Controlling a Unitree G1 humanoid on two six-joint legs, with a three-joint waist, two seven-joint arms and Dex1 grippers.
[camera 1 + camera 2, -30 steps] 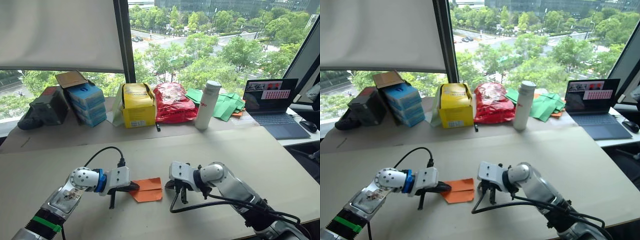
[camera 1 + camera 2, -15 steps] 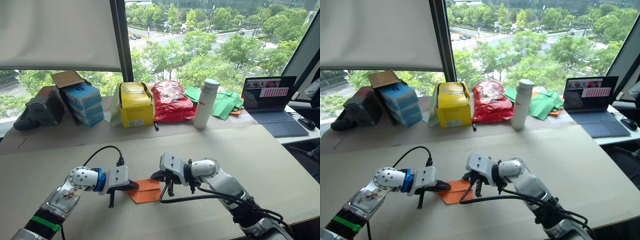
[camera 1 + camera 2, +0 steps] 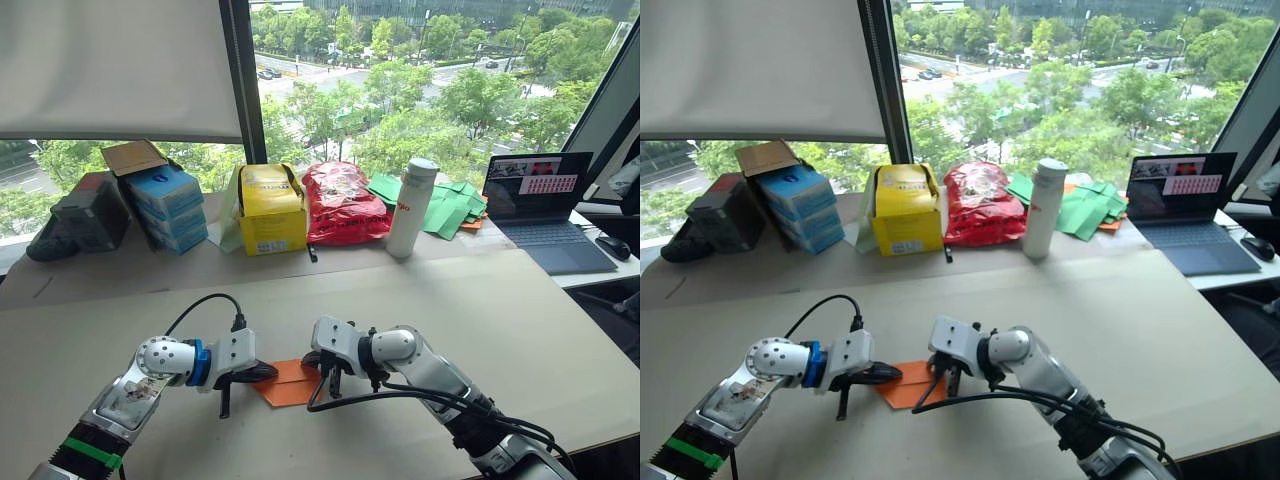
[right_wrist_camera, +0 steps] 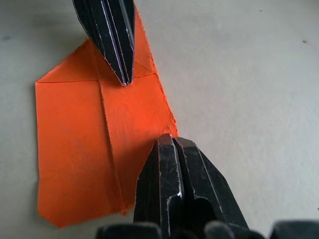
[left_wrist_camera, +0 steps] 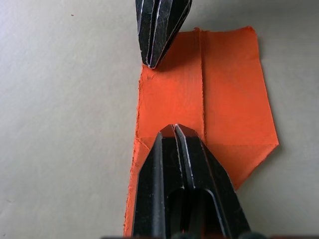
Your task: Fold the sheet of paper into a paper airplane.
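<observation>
- We saw the folded bright orange paper sheet (image 3: pixel 292 382) flat on the beige table (image 3: pixel 480 320), long axis left-right, angled tip under the left gripper (image 5: pixel 173 130).
- Both left gripper and right gripper (image 4: pixel 167 141) had jaws together, tips pressing on opposite ends.
- White bottle (image 3: pixel 412 209) lettering was unreadable.

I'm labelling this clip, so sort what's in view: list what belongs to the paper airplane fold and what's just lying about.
Part of the job: sheet of paper, left gripper and right gripper, both shut, tips on it.

Lying about: yellow box, red bag, white bottle, green paper pieces, laptop, blue boxes.
</observation>
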